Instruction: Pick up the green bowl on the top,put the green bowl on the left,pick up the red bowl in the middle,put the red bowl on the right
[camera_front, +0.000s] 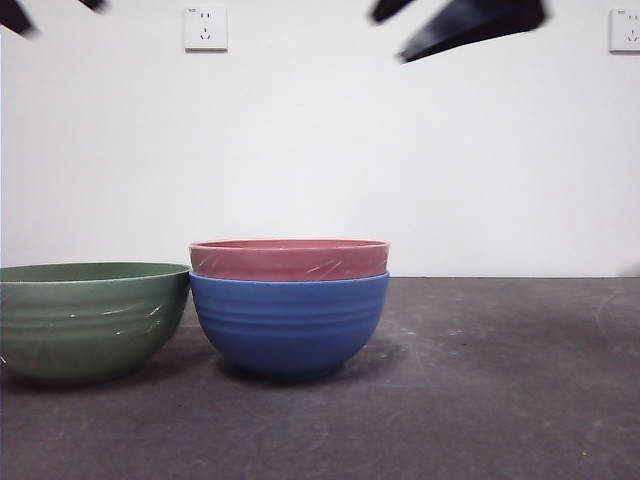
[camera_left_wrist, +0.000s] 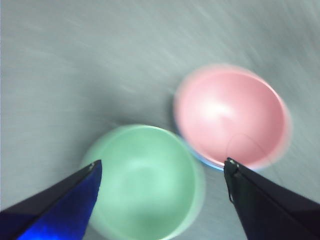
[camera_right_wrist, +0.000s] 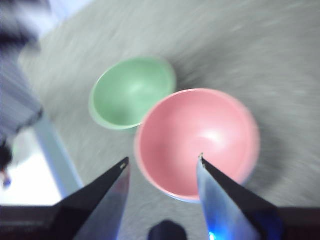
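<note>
Bowls first, reading across the front view from its left edge: the green bowl (camera_front: 88, 320) sits on the dark table (camera_front: 500, 390) at lower left, already off the stack and so, we judge, set where the task wants it; its rim comes just beside the blue bowl (camera_front: 290, 325) at lower centre, and we cannot tell whether the two touch; the red bowl (camera_front: 290, 260) is nested in the blue one, only its upper band showing, which is why it must be lifted straight up by the rim. We judge the red bowl's pick-up to be the step in hand. Our left gripper (camera_left_wrist: 162, 167) hangs high over the green and red bowls, jaws spread wide and holding nothing; our right gripper (camera_right_wrist: 162, 162) hovers above the red bowl, jaws parted and empty, one jaw over the hollow. Lower right of the front view shows bare tabletop for the placing; the close green rim could be nudged. Two wall sockets (camera_front: 205, 28) sit along the top.
</note>
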